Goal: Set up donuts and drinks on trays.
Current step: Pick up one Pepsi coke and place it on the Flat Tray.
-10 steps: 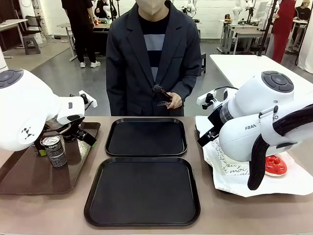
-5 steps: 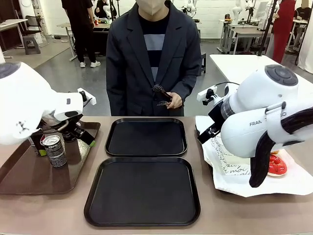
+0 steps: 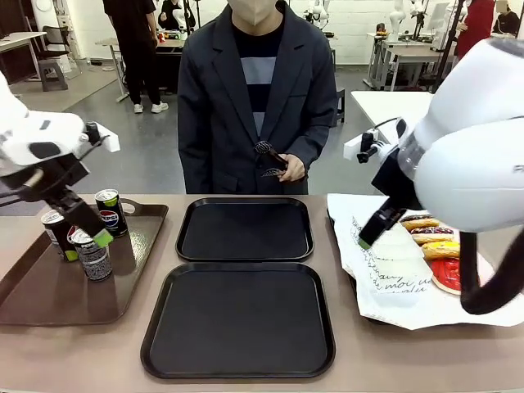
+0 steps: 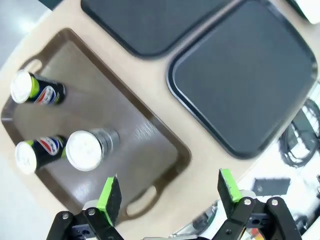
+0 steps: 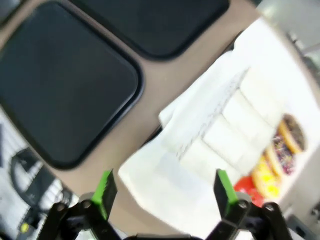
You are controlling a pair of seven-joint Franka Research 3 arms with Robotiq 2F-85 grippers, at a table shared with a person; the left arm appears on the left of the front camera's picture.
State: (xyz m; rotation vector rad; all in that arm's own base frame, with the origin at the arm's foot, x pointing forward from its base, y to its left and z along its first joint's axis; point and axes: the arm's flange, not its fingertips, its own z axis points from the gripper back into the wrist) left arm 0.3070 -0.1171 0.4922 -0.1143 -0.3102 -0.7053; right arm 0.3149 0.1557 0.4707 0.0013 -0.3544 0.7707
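Note:
Two black Pepsi cans (image 3: 108, 211) and a grey one stand on a brown handled tray (image 3: 49, 299) at the left; in the left wrist view the cans (image 4: 89, 148) lie below my open left gripper (image 4: 167, 192). That left gripper (image 3: 87, 229) hovers just above the cans, holding nothing. Two black square trays, far (image 3: 246, 229) and near (image 3: 239, 319), lie bare in the middle. At the right, several donuts (image 3: 434, 236) rest on white paper. My right gripper (image 3: 370, 236) hangs open above the paper's left edge; its wrist view shows the donuts (image 5: 280, 155) ahead.
A person in a dark jacket stands at the far edge behind the far tray, one hand (image 3: 291, 169) holding a small dark object. Bare tabletop (image 3: 344, 360) runs between the black trays and the white paper.
Both arms have lifted and drawn back. The left arm's rise uncovers all three cans. The right arm's rise uncovers the row of donuts.

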